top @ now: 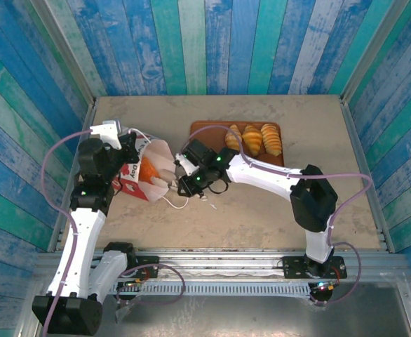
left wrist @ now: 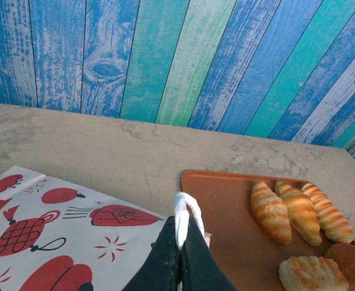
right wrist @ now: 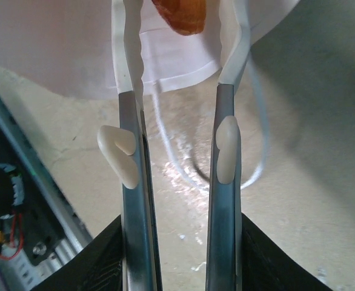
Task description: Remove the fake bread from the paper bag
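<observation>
One bread piece [right wrist: 180, 15] is lying inside the bag [top: 141, 168], which is resting on its side on the counter [top: 261, 210]. More bread [top: 252, 139] is sitting on the tray [top: 204, 130]. The right hand [right wrist: 179, 60] is standing part-open at the bag's mouth, gripping nothing. The left hand [left wrist: 182, 229] is pinching the bag's white handle, fully closed.

The top external camera is looking down from above and behind the arm bases, well back, taking in the whole table [top: 261, 210]. The left wrist camera is sitting high at the left, facing the far wall [left wrist: 165, 60] across the tray [left wrist: 220, 206], which the top view is also showing. The right wrist camera is peering along its own fingers [right wrist: 135, 230], very close to the paper bag [right wrist: 56, 54], which the top view is sharing too.
</observation>
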Motion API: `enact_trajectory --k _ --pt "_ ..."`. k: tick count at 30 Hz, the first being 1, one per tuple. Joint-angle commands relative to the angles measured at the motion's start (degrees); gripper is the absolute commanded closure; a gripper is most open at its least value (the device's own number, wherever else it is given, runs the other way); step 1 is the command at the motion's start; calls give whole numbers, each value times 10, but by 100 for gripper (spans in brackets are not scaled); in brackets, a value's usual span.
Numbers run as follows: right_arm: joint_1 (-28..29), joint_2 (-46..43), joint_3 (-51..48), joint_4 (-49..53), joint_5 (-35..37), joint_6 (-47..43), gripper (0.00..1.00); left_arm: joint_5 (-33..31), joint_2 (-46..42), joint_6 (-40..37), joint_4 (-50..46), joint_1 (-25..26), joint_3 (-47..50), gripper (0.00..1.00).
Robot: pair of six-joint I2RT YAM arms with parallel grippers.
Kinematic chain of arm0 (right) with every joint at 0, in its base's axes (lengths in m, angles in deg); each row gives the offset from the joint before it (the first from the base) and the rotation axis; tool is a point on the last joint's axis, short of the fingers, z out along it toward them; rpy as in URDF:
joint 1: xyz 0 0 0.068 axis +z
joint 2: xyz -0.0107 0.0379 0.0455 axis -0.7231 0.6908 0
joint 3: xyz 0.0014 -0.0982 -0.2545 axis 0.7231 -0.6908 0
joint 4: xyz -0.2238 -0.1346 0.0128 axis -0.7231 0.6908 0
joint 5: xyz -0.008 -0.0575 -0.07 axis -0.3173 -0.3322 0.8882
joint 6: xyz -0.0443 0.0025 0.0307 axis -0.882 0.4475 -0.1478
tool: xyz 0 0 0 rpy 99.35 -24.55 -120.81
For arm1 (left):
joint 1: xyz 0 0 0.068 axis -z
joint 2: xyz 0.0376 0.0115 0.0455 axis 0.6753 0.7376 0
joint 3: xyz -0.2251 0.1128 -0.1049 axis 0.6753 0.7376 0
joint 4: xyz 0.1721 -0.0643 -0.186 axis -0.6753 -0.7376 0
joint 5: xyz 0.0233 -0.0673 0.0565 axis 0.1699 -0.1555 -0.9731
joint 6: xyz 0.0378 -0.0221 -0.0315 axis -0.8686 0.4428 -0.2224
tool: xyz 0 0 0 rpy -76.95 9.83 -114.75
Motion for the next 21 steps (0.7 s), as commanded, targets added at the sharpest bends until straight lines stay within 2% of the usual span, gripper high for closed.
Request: enact_trajectory --k 1,8,12,21 --pt "10 -10 31 28 58 -25 56 6 -2 -7 8 -1 3 100" --pt "55 13 101 93 178 -97 52 13 1 -6 9 0 3 100" --pt "87 48 147 128 270 -154 50 14 0 -2 11 -1 3 100" --pt "99 77 185 148 314 -164 44 15 2 4 17 -1 0 100"
